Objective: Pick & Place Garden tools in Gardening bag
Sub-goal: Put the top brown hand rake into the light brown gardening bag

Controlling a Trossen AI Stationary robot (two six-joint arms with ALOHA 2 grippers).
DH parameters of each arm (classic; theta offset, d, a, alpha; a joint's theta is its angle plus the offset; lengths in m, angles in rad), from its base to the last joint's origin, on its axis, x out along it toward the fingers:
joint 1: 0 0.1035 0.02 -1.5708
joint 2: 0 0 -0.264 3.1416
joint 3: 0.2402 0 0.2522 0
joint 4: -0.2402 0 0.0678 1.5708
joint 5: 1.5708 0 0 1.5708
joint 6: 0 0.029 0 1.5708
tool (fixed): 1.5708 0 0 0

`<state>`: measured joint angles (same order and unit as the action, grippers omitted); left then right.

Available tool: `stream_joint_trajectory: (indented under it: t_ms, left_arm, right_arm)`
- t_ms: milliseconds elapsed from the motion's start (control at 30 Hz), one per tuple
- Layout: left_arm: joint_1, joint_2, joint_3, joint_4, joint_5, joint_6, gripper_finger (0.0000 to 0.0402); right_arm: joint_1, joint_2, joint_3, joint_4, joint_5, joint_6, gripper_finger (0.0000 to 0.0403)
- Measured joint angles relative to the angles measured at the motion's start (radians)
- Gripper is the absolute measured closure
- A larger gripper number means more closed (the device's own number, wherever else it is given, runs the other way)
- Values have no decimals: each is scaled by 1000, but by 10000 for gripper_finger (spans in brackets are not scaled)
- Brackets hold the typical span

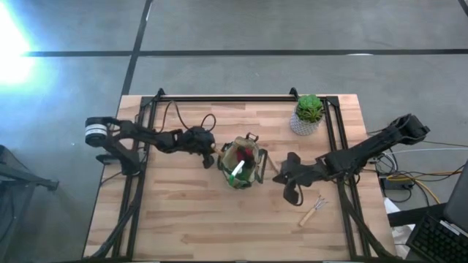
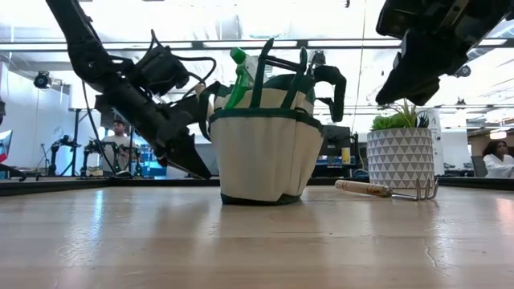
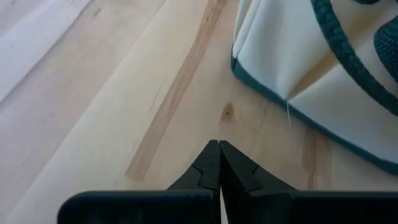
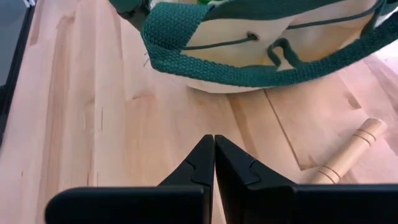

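**Bag loaded, two tools lying out**

I am hovering my left gripper (image 1: 210,158) just beside the gardening bag (image 1: 242,164), jaws pressed together and empty. My right gripper (image 1: 291,191) is hanging on the bag's other side, jaws together too. A wooden-handled hand fork (image 1: 313,211) is lying on the tabletop (image 1: 183,219) near it. The green spray bottle (image 2: 241,74) is standing in the bag.

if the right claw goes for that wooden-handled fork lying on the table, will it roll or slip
The hand fork lies flat with its round, ringed wooden handle free, so a nudge would probably roll it a little. The metal tines should stop a full roll. It looks stiff and light; the smooth handle may slip in a loose grip.
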<state>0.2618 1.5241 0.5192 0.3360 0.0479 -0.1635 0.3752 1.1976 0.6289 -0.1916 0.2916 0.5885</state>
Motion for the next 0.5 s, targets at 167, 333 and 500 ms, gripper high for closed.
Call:
stream_joint_trajectory:
  t_ms: [167, 333, 500]
  left_arm:
    - [12, -70, 4, -112, -1, 0, 399]
    - [17, -160, 4, -129, -4, 11, 399]
    - [17, -278, 3, -157, -4, 35, 399]
  right_arm:
    - [0, 1, 0, -11, 3, -4, 394]
    - [0, 1, 0, -14, 25, -11, 394]
    - [0, 1, 0, -24, 26, -11, 394]
